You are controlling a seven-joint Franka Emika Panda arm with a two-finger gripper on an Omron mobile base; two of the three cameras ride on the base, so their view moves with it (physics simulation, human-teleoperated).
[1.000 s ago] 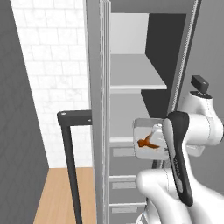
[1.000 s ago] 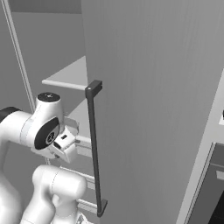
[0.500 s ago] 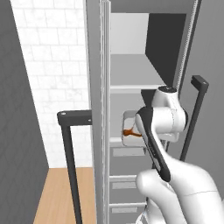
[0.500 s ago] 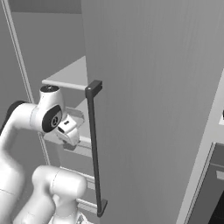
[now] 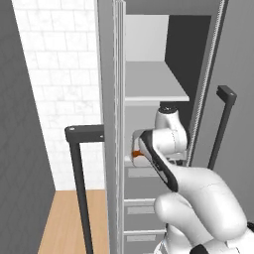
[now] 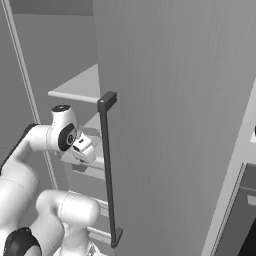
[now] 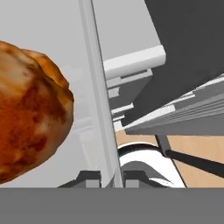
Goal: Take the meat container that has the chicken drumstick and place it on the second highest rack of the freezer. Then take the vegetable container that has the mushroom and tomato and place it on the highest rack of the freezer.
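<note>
1. One meat container sits in our grip inside the open freezer, at the level of the second shelf, below the upper pale shelf.
2. We see the chicken drumstick lying in that tray; from the hand view its glossy orange-brown bulk sits just left of the tray's thin wall, and from the left base view only an orange sliver peeks out beside our wrist.
3. We have our gripper clamped on the tray's rim, one fingertip on each side of the wall.
4. We see our white arm reaching in through the doorway, with the grey drawers stacked below it.
5. We note the open freezer door with its long dark bar handle just right of our wrist in the right base view.
</note>
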